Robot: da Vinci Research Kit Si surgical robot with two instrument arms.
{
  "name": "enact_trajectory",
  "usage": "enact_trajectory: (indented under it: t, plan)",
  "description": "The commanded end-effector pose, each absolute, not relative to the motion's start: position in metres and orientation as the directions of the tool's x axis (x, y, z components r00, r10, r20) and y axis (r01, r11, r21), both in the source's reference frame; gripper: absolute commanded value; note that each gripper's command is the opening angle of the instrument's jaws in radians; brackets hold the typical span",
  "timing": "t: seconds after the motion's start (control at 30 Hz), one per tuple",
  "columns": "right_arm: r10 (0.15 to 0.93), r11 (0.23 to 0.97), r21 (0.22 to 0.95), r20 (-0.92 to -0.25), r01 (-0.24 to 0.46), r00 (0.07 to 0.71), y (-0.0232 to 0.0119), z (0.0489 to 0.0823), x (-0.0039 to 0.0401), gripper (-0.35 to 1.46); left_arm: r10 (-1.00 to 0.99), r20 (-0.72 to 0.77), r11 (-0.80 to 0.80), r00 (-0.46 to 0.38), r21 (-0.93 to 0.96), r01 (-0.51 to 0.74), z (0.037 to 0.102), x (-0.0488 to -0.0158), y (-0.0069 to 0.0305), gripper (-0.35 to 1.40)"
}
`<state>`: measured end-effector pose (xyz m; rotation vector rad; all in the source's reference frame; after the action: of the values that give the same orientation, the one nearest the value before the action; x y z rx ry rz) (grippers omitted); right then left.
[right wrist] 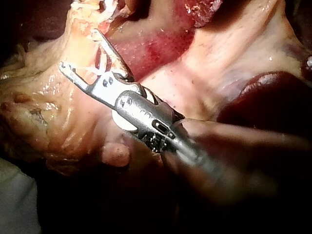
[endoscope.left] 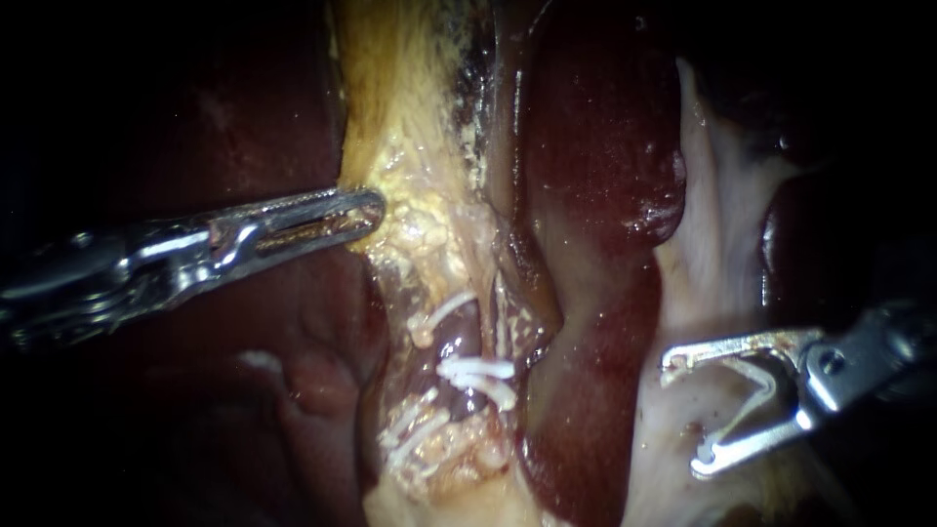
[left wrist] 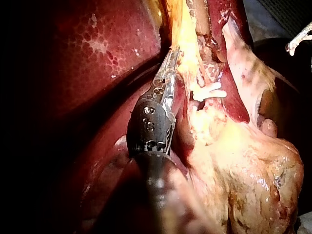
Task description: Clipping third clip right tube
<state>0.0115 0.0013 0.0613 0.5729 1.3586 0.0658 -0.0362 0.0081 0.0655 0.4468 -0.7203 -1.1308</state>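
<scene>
Clearly the right instrument point(endoscope.left: 683, 415) has the crossing to make. Its jaws stand wide, cradling a loaded clip point(endoscope.left: 753, 390), well apart from the right tube point(endoscope.left: 500, 317), which runs up and down past two set clips point(endoscope.left: 476, 373). The left instrument point(endoscope.left: 374, 207), nearer, pinches yellow fatty tissue point(endoscope.left: 410, 146). The left wrist view shows the set clips close by; the right wrist view shows the spread jaws.

No legible text, labels or signs in any view. Left instrument point(left wrist: 173, 54) housing has small marks, unreadable.
</scene>
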Motion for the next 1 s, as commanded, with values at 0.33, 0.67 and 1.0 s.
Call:
enact_trajectory:
  t: [0.33, 0.67, 1.0]
  plan:
    - [0.621, 0.715, 0.680, -0.725, 0.163, 0.298, 0.0010, 0.0639, 0.0158, 0.60, -0.929, 0.293, 0.368, 0.228, 0.643, 0.672, 0.0624, -0.0329, 0.0102, -0.35]
    - [0.840, 0.473, 0.881, -0.450, -0.003, 0.303, 0.0016, 0.0703, 0.0237, 0.53, -0.934, 0.313, 0.342, 0.170, 0.649, 0.679, 0.0565, -0.0296, 0.0123, -0.35]
    - [0.877, 0.433, 0.896, -0.394, -0.098, 0.276, 0.0035, 0.0755, 0.0274, 0.52, -0.934, 0.318, 0.339, 0.162, 0.648, 0.682, 0.0548, -0.0299, 0.0118, -0.35]
